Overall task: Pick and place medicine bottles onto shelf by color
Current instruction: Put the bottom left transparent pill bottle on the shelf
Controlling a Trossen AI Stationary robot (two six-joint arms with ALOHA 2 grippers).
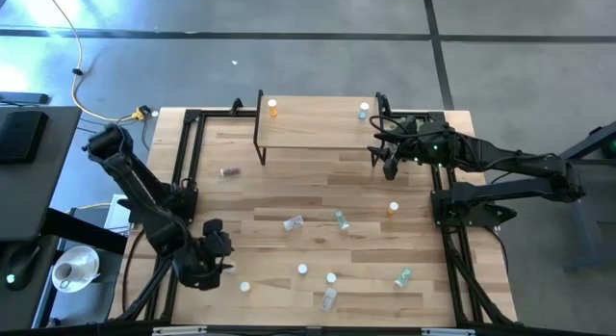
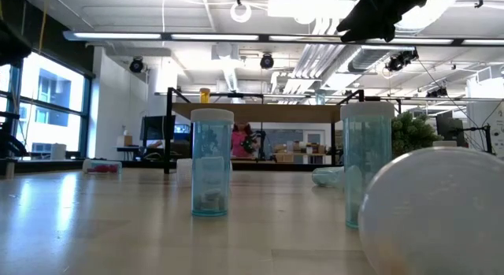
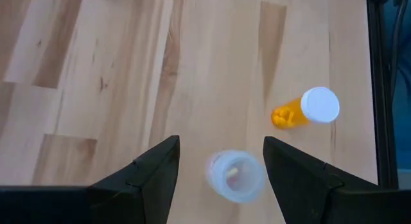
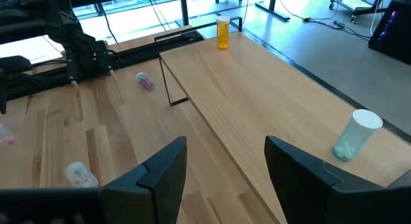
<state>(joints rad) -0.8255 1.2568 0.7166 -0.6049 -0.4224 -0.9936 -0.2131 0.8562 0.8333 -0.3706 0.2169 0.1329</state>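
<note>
The shelf (image 1: 318,124) stands at the table's far side, bearing an upright orange bottle (image 1: 273,108) near its left end and a blue one (image 1: 363,111) near its right end. Medicine bottles are scattered on the table: pink (image 1: 229,170), green (image 1: 341,219), orange (image 1: 393,209). My left gripper (image 3: 218,144) is open at the near left (image 1: 221,247), above a pale upright white-capped bottle (image 3: 234,176) that shows between its fingers without touching them. An orange bottle (image 3: 302,112) stands beside it. My right gripper (image 4: 225,144) is open, held above the shelf's right end (image 1: 388,163).
More bottles stand or lie near the front edge (image 1: 331,277), (image 1: 402,276). Two upright blue bottles (image 2: 211,161), (image 2: 366,165) and a big white cap (image 2: 433,212) show close in the low view. Black frame rails (image 1: 188,163) run along the table's left and right sides.
</note>
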